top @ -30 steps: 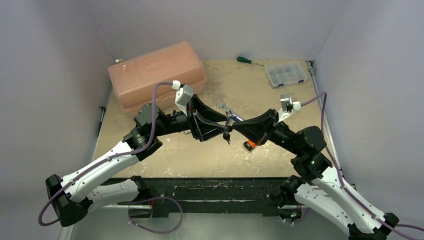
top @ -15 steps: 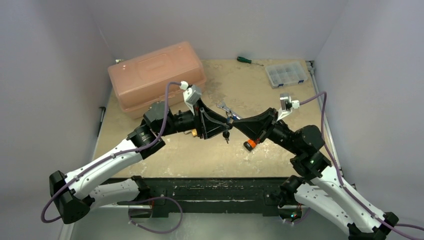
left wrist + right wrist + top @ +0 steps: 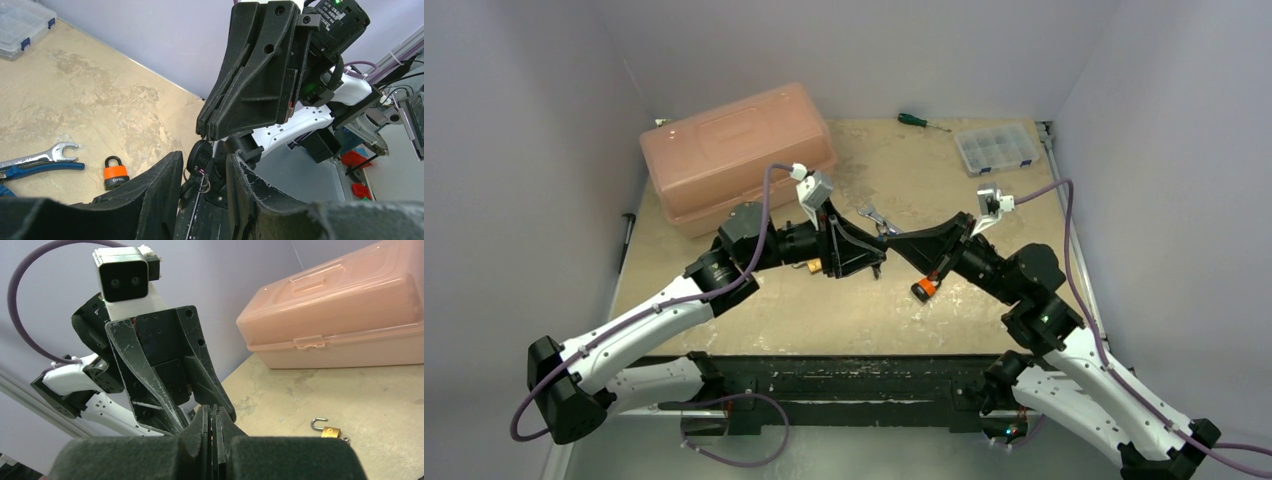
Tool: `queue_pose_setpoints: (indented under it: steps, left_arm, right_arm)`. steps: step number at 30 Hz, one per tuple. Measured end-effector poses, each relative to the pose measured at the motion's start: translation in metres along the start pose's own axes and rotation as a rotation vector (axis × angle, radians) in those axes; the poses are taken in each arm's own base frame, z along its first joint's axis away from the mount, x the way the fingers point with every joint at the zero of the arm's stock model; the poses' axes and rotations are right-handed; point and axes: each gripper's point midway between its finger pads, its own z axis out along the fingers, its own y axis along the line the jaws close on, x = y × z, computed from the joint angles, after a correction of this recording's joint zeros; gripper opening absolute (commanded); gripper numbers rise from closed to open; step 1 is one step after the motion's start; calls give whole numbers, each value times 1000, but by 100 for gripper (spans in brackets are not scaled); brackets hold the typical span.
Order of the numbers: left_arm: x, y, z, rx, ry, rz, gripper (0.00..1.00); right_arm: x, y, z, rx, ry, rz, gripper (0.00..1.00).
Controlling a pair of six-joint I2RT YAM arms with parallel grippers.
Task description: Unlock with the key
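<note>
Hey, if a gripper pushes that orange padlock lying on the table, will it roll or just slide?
The orange padlock lies flat on its broad face, so it would probably slide, not roll. Its orange cover looks rubbery, so it may drag on the rough table. With a metal shackle, it is likely heavy for its size.

blocked: pink toolbox [image 3: 736, 150] far-left — orange padlock [image 3: 921, 289] centre | open: near table [image 3: 824, 320]

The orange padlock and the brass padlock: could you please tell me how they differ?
The orange padlock has a dark shackle, closed; the brass padlock has a silvery shackle, swung open. The orange padlock lies on the right arm's side, the brass padlock on the left arm's side, nearer the pink plastic toolbox. Both lie unheld on the tan table.
</note>
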Motion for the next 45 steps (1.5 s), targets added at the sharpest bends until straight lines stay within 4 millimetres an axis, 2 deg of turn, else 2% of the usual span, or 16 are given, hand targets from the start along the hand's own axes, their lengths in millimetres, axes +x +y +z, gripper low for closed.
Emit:
queue_pose_setpoints:
  steps: [7,18,29,36,41,45]
  left_arm:
    - [8,5,5,-1,26,-19,35]
    - [10,6,6,-6,31,-41,13]
    - [8,4,6,-3,25,-48,17]
    - [14,4,5,5,17,-78,26]
    - [8,2,4,8,-21,-86,26]
    - [4,1,4,14,-46,-95,22]
  right_arm:
    - [-3,-3,1,18,-12,-8,0]
    - [-3,-4,1,24,-10,-10,0]
    - [-4,-1,-2,17,-15,-12,0]
    - [1,-3,-5,15,-17,13,0]
    - [8,-7,-7,17,-18,49,0]
    - [9,-6,-9,8,-30,78,0]
